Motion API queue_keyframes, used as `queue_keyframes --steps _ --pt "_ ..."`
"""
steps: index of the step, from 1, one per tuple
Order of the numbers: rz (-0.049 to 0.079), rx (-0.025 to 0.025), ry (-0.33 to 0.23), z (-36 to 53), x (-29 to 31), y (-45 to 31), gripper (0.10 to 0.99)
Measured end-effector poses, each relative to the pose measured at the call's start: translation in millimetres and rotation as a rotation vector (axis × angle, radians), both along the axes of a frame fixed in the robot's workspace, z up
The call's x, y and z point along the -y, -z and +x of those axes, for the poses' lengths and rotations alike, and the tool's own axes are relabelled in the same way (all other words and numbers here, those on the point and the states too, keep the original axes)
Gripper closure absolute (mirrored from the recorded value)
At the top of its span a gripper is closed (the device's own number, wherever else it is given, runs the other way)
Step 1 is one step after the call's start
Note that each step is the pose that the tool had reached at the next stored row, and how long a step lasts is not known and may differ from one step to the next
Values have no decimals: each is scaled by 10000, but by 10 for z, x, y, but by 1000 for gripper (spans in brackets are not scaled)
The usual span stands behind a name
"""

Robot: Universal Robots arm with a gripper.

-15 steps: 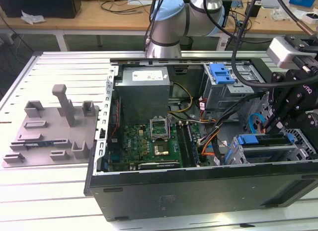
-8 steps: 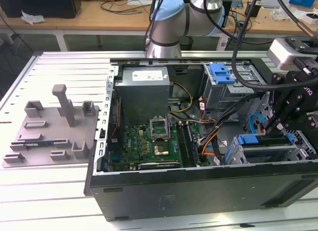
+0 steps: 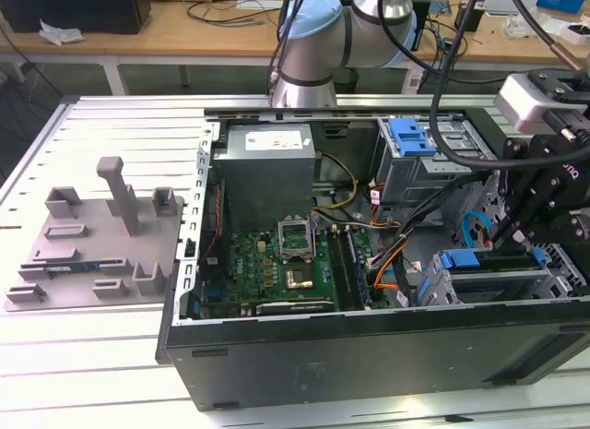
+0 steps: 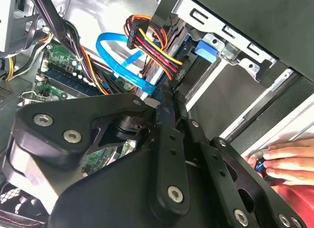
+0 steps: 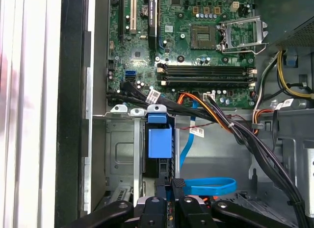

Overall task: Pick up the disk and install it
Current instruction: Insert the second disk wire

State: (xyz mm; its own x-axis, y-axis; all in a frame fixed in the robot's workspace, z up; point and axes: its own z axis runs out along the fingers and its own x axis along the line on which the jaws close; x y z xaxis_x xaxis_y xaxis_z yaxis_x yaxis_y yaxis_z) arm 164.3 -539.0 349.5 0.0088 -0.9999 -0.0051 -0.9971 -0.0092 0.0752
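Claw (image 3: 516, 228) hangs at the right of the exterior view, low inside the open computer case (image 3: 369, 355) that lies on its side on the slatted metal bench (image 3: 101, 134). In the first wrist view its black fingers (image 5: 167, 201) stand close together at the bottom centre of the frame, pinched on a thin dark edge just below a blue plastic latch (image 5: 160, 139); that edge looks like the disk (image 5: 164, 171), seated edge-on in the lower drive cage (image 5: 122, 154). The second wrist view gives the same narrow grip, with fingers (image 4: 167, 125) meeting beside a blue data cable (image 4: 115, 56) and a bundle of coloured power wires (image 4: 149, 39). A person's hand (image 4: 289, 157) rests at the lower right of that view. The motherboard (image 3: 277, 263) fills the case's middle, and a grey 3D-printed fixture (image 3: 97, 235) sits at the exterior view's left.
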Motion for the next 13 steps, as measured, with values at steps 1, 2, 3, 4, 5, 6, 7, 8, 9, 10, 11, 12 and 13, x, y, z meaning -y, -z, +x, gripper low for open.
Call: queue_keyframes --steps 1,2,3,4,5,6,7,8,9,10,11,12,13 --pt "1 0 0 3 0 4 922" --pt "1 0 1 4 0 8 922" --pt "2 -1 1 4 0 12 922" --pt "1 0 1 5 0 17 922" --pt "1 0 0 5 0 22 922" --pt "2 -1 0 5 0 27 922" --pt "1 0 0 5 0 32 922" --pt "1 0 0 5 0 36 922" --pt "1 0 0 5 -1 43 922" --pt "0 0 0 5 -1 46 922" --pt "0 0 0 5 -2 49 922" --pt "-2 0 0 5 -4 54 922" --pt "0 0 0 5 -5 59 922"
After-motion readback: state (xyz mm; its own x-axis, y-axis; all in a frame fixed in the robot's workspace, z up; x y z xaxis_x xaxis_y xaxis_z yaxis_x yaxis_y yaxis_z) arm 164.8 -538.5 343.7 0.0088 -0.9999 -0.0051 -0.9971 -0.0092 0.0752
